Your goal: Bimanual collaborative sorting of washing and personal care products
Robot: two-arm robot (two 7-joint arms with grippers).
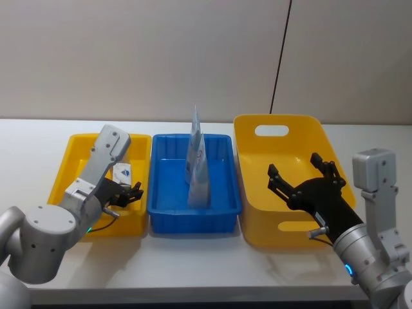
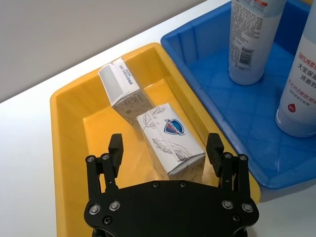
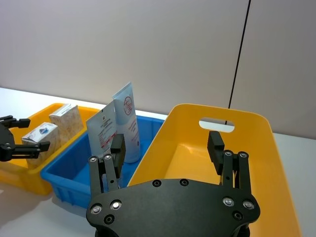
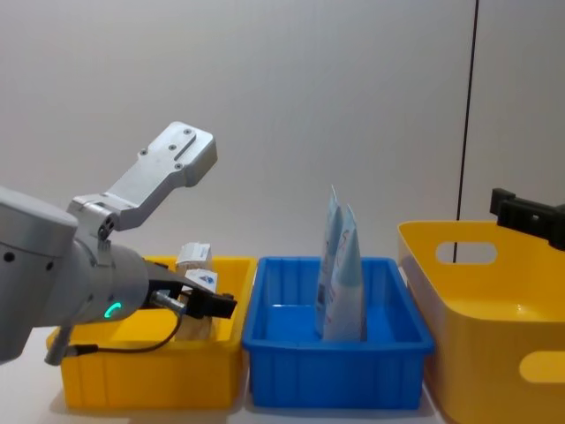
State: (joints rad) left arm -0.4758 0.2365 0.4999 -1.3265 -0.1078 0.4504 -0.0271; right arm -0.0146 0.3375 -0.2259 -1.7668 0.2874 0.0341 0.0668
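Left claw [image 2: 165, 143] and right claw [image 3: 166, 142], both spread.
They are held over a white leaf-printed box [image 2: 173, 129] at 9 o'clock and a deep yellow plastic tub [image 1: 255, 188] at 3 o'clock respectively.

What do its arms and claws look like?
The left arm and right arm are rounded silver-grey shells; the left gripper and right gripper are black bolted plates with linked fingers. A green light marks the left, a blue light the right. A black cable hangs off the left.

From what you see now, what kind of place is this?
Likely a robot lab test bench: a white table against a plain wall, three plastic bins in a row, small packs and pale-blue pouches to sort.
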